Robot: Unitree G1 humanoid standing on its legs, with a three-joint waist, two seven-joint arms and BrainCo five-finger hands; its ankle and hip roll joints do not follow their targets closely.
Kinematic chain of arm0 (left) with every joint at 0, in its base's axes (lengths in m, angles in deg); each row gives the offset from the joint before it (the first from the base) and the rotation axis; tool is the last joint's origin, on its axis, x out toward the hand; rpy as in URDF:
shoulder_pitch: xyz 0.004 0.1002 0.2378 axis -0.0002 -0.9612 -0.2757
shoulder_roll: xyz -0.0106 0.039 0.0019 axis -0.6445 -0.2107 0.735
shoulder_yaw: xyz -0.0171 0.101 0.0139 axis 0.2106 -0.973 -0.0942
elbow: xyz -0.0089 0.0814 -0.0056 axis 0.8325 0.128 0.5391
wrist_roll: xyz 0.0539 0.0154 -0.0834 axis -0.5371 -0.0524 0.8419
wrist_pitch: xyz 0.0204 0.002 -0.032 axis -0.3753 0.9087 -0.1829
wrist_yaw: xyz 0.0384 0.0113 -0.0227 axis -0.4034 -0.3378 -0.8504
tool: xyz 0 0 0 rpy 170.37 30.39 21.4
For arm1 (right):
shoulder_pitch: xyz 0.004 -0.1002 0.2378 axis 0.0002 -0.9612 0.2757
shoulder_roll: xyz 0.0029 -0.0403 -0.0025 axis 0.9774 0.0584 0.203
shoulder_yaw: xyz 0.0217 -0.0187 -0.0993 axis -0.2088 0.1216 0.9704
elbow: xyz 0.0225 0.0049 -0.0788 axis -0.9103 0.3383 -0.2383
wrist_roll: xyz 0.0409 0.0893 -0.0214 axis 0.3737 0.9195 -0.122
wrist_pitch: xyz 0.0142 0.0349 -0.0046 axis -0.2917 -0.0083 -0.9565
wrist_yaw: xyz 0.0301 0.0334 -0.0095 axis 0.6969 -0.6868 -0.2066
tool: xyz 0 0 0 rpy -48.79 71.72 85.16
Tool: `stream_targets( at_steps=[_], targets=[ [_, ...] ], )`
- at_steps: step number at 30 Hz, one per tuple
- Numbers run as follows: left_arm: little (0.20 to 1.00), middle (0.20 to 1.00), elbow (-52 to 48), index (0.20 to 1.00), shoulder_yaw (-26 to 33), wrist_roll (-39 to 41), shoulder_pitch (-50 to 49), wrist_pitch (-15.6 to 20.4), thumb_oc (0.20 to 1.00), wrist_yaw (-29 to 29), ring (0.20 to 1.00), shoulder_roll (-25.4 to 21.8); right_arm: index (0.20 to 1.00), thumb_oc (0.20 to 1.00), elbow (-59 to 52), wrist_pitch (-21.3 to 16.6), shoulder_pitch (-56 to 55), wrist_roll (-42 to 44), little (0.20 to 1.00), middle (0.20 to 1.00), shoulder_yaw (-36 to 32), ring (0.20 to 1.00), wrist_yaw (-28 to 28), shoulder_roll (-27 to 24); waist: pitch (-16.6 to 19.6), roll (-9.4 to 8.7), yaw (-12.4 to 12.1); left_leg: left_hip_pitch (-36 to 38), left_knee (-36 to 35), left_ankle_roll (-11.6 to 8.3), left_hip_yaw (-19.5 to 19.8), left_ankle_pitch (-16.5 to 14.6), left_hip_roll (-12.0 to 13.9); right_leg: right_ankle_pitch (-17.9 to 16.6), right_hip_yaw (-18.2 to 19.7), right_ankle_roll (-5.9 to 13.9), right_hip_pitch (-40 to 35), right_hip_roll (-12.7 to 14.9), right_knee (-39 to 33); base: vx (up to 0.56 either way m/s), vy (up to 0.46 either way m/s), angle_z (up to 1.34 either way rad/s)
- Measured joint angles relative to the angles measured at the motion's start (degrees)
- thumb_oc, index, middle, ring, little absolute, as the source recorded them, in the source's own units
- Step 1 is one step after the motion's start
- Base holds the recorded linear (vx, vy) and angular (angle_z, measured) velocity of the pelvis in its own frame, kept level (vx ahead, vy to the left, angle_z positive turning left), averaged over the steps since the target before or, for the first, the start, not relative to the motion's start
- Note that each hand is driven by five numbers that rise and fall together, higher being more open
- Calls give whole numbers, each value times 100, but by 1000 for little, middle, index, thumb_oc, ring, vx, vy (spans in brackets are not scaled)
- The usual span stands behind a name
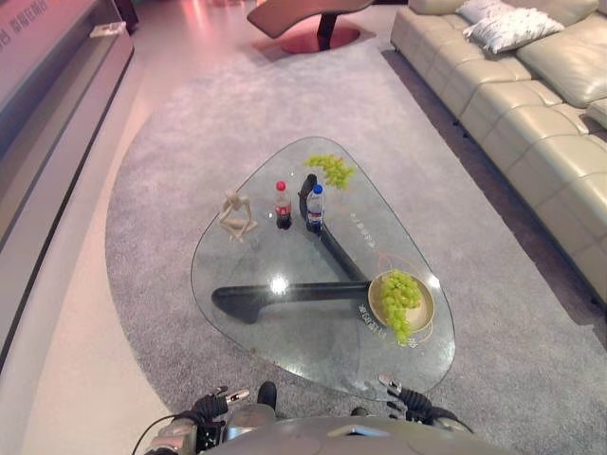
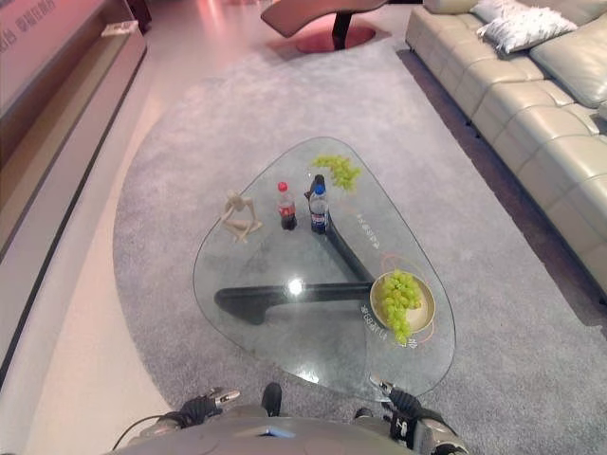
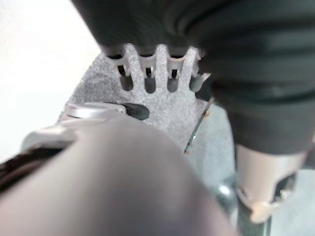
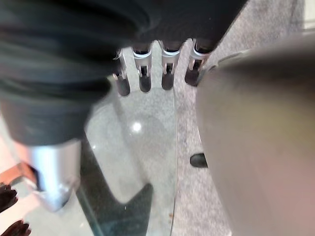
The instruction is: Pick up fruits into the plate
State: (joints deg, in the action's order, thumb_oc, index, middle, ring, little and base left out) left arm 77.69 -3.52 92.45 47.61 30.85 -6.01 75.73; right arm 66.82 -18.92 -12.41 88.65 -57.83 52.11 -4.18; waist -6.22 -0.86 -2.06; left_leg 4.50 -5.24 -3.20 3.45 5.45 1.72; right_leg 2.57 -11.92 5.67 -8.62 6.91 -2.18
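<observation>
A bunch of green grapes (image 1: pixel 331 169) lies on the far end of the glass coffee table (image 1: pixel 285 341). A second green bunch (image 1: pixel 398 296) rests in the tan plate (image 1: pixel 427 308) at the table's near right. My left hand (image 1: pixel 216 406) hangs low at the near edge, short of the table, its fingers (image 3: pixel 147 78) relaxed and holding nothing. My right hand (image 1: pixel 406 400) sits just before the table's near right corner, with its fingers (image 4: pixel 144 78) straight and empty. Both hands are far from the loose bunch.
A red-capped cola bottle (image 1: pixel 283 205) and a blue-capped bottle (image 1: pixel 315 209) stand mid-table, in front of the loose grapes. A pale jointed figurine (image 1: pixel 236 216) sits to their left. A beige sofa (image 1: pixel 531 104) runs along the right, with a grey rug (image 1: pixel 161 190) under the table.
</observation>
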Motion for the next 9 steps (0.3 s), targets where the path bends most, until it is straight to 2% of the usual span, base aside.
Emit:
stream_targets(
  at_steps=[4,9],
  targets=[
    [1000,1000,89,1000,-2,2,-83,-158,1000,-16,1000,62,1000,1000,69,285,15,-9,1000,1000,-126,1000,37,-54,139,114,71,131,-12,44,-30,-47,7,8,31,-13,-118,-3,-7,21,59,-3],
    [1000,1000,89,1000,-9,8,-117,-197,1000,-58,1000,90,1000,1000,110,307,-4,-53,1000,1000,-124,1000,37,-134,209,202,90,178,-13,57,-57,-66,31,0,56,-44,-172,-32,-70,-4,10,-3]
  ],
)
